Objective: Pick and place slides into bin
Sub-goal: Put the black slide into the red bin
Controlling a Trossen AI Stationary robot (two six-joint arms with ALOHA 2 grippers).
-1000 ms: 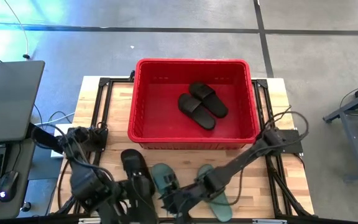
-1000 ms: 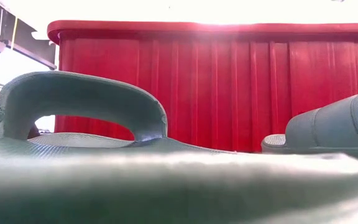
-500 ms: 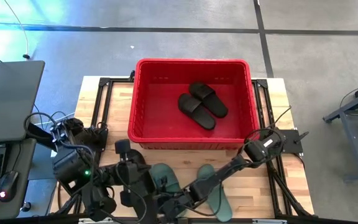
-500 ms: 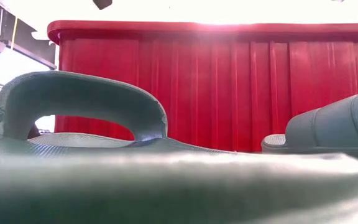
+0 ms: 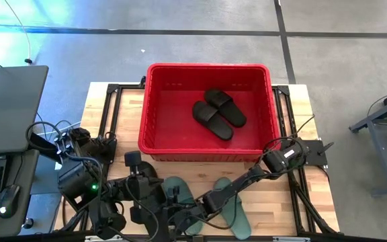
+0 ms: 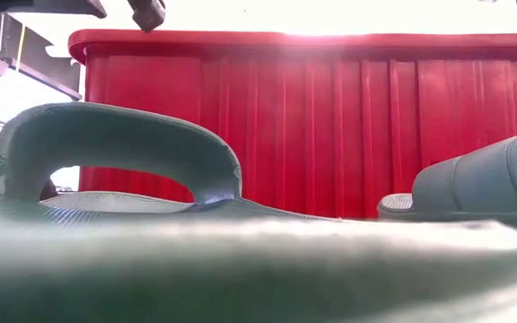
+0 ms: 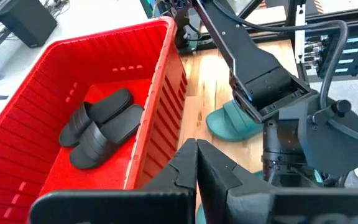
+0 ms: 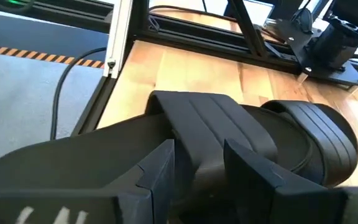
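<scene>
Wooden counter (image 5: pixel 294 202) | red bin (image 5: pixel 154 121) holds two black slides (image 5: pixel 218 113); teal slides (image 5: pixel 232 208) lie before it | left pincer (image 7: pixel 196 163) appears closed, empty; right pincer (image 8: pixel 197 168) spread near black slide (image 8: pixel 303 134) | judged light, flexible, best gripped by strap.

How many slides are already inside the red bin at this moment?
2. Two black slides lie side by side near the middle of the bin: one nearer the arms, the other just behind it. No others show inside.
</scene>
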